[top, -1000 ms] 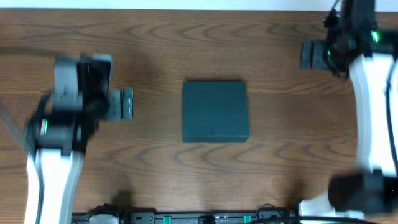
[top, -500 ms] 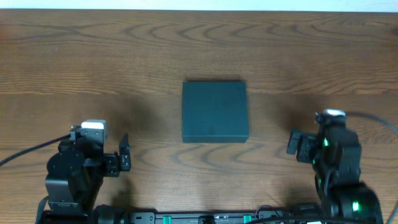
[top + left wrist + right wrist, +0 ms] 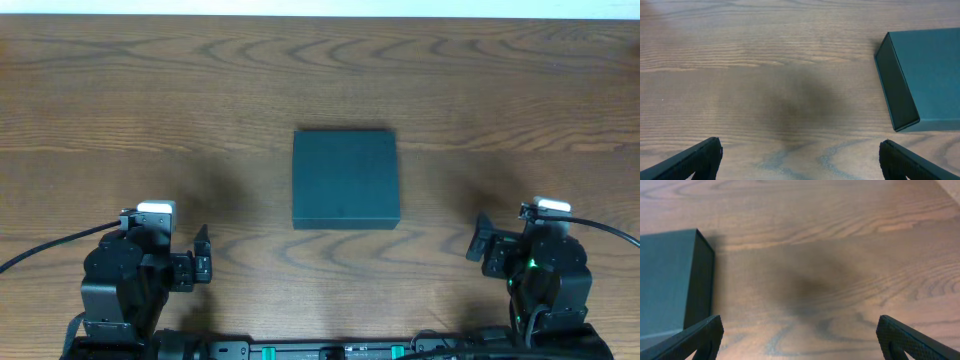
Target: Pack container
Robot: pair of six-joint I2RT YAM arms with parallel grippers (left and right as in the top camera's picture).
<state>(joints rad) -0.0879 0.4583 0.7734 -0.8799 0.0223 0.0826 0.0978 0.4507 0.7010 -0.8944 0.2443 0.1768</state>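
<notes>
container [image 3: 346, 179] cropped by the frame edge in both wrist views, lid seam too faint to tell, dark teal matte box (looks shut) centred on the table [image 3: 150, 90], left gripper [image 3: 800, 152] and right gripper [image 3: 800, 327] both spread wide, well apart from it

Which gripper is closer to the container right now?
Right, by a little. The right gripper sits off the near-right corner of the container; the left gripper off its near-left corner, slightly farther.

Table [image 3: 320, 80]: brown wood grain, beneath left gripper [image 3: 800, 145] and right gripper [image 3: 800, 321] (shadow patch ahead of each)
Rail [image 3: 330, 351]: dark, green-marked, behind both
</notes>
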